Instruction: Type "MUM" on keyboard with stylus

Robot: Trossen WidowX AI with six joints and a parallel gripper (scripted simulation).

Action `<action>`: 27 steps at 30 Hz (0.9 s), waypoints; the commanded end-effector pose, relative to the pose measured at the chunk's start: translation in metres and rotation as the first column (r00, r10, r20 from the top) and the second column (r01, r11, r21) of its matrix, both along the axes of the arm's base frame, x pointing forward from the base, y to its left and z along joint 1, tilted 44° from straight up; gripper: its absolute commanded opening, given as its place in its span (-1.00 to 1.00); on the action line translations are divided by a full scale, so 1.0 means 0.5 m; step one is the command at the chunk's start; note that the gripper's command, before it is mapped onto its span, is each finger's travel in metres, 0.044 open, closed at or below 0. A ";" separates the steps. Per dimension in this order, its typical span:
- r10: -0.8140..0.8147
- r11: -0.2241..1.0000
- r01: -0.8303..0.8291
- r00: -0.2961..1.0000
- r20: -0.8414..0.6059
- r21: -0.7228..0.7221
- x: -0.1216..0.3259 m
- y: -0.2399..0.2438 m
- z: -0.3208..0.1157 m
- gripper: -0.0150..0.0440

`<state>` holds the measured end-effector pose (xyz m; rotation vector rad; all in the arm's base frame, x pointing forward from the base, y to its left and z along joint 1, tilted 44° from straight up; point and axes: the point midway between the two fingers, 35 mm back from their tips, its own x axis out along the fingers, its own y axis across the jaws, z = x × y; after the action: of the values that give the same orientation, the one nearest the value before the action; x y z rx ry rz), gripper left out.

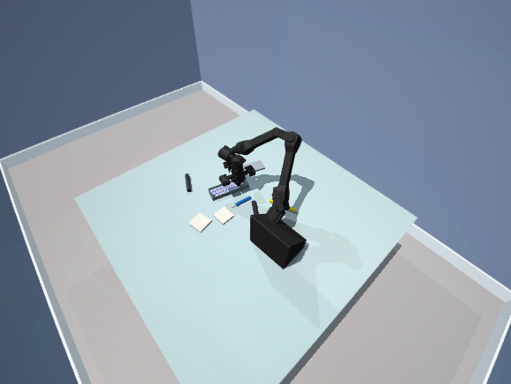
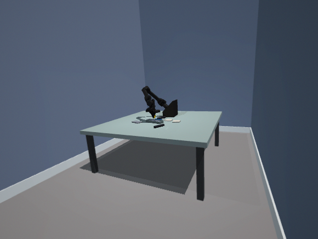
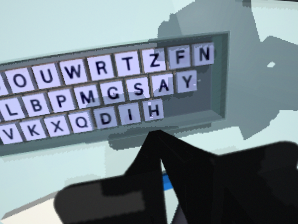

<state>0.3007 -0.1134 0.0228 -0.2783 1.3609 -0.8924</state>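
Note:
The keyboard (image 1: 218, 191) (image 3: 220, 100) is a dark tray with pale lettered keys. In the wrist view the M key (image 3: 87, 96) is in the middle row and the U key (image 3: 46, 73) in the top row. My gripper (image 1: 239, 183) (image 2: 154, 117) (image 3: 155, 136) is shut and holds nothing. Its tips show just below the H key (image 3: 153, 111) in the wrist view; their exact height is hard to tell. The blue stylus (image 1: 243, 201) (image 2: 158, 119) lies on the desk between the keyboard and my base, partly hidden behind the fingers in the wrist view.
Two cream pads (image 1: 200, 222) (image 1: 224, 215) lie left of the stylus. A grey pad (image 1: 256, 166) (image 2: 136, 121) lies beyond the keyboard's right end. A black cylinder (image 1: 188, 182) (image 2: 159, 126) lies past its left end. Another dark cylinder (image 1: 255, 207) and a yellow object (image 1: 291, 210) lie near my base.

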 end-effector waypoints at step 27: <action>-0.005 1.000 0.005 1.000 0.008 0.004 0.063 0.114 -0.106 -0.49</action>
<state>0.3302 -0.0586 -0.0321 -0.2747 1.3597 -0.8936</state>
